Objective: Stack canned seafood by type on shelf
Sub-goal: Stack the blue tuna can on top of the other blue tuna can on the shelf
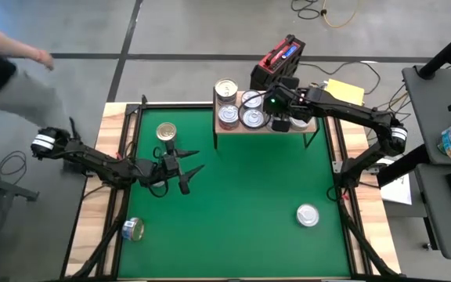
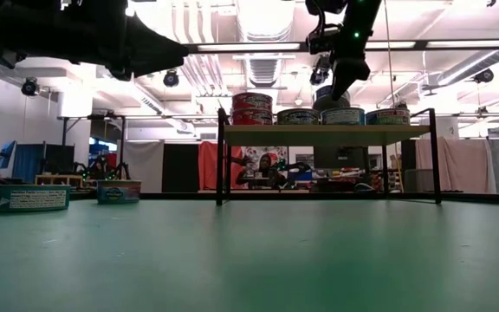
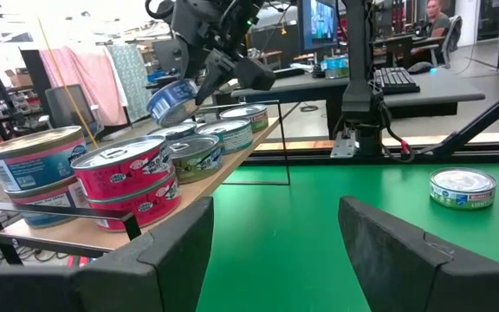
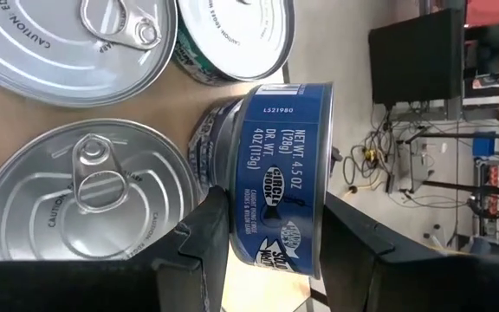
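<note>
Gripping a blue can point(image 4: 284, 173) above the shelf point(image 1: 313, 125) edge — right jaws; left jaws wide.

Right wrist view: the right gripper point(image 4: 267, 238) clamps a blue-labelled can point(image 4: 286, 173) on edge between its two dark fingers point(image 4: 199, 243), label side toward the camera, above the light-wood shelf point(image 4: 24, 117). Two silver-topped cans point(image 4: 85, 204) with pull-tab lids stand on the shelf beside it, with a green-labelled can point(image 4: 232, 39) just beyond. Past the shelf edge lie a grey floor, a dark box point(image 4: 418, 56) and loose cables point(image 4: 379, 156).
</note>
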You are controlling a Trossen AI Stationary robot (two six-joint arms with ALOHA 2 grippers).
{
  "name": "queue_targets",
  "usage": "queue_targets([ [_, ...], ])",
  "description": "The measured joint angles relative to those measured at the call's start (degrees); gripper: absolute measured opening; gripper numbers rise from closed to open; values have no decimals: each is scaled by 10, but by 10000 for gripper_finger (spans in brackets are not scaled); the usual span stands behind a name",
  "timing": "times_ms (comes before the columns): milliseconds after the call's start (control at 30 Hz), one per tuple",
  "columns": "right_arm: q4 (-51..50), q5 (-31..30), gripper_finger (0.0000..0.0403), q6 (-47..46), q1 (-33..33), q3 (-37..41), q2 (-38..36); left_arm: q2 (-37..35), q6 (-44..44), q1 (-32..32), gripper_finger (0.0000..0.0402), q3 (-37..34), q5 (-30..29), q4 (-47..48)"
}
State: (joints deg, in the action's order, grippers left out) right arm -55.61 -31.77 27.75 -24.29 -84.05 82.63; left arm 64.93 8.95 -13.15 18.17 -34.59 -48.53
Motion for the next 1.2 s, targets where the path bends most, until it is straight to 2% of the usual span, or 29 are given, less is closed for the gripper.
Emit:
queue_targets([
  [600, 37, -4, 130, 30, -1, 5, 0, 0, 0, 0, 233, 0, 0, 0],
  [1200, 37, -13, 130, 21, -5, 7, 0, 0, 0, 0, 233, 0, 0, 0],
])
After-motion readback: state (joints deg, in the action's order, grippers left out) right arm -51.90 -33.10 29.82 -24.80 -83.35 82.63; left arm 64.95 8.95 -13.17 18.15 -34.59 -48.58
